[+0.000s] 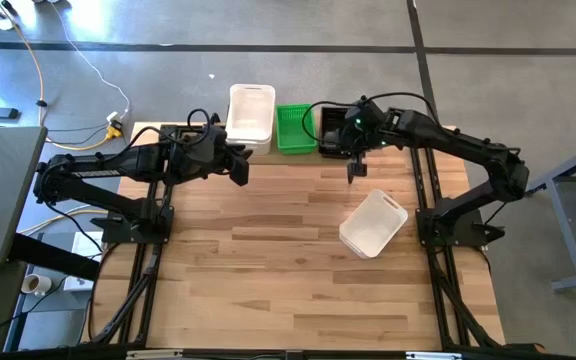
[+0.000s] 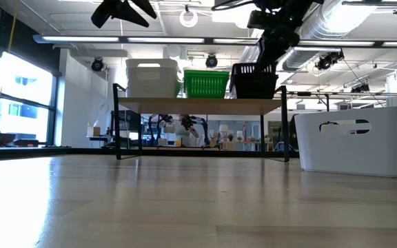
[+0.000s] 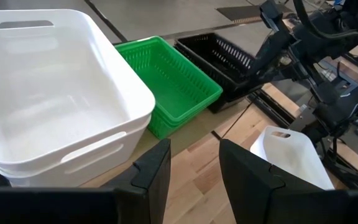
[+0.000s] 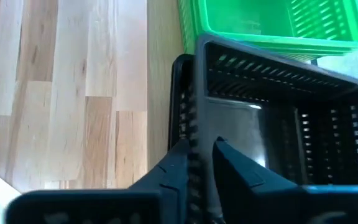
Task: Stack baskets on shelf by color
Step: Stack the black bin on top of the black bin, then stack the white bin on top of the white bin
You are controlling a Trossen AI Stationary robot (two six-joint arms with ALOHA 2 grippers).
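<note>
The shelf [image 2: 198, 105] stands at the table's far edge. On it, from left to right, sit stacked white baskets [image 1: 251, 115], stacked green baskets [image 1: 295, 128] and a black basket [image 2: 253, 79]. One more white basket [image 1: 373, 222] lies on the table, right of centre. My right gripper [image 4: 197, 165] is at the black basket's near wall, shut on it. My left gripper [image 3: 194, 168] hovers open above the table, just near of the white stack [image 3: 55, 99], touching nothing. My right gripper pinches the black basket's near end wall [image 4: 194, 124], one finger inside the basket and one outside. It comes slanting down from above and from the table's right, so its fingers lie along the wall. The basket sits level on the shelf's right end; a second dark rim [image 4: 180, 93] shows just outside it.
The lone white basket [image 2: 357, 141] stands close to the low camera, on the right. Bare tabletop [image 1: 268, 260] stretches over the middle and near side. The arms' black frames run along the table's left and right edges.
</note>
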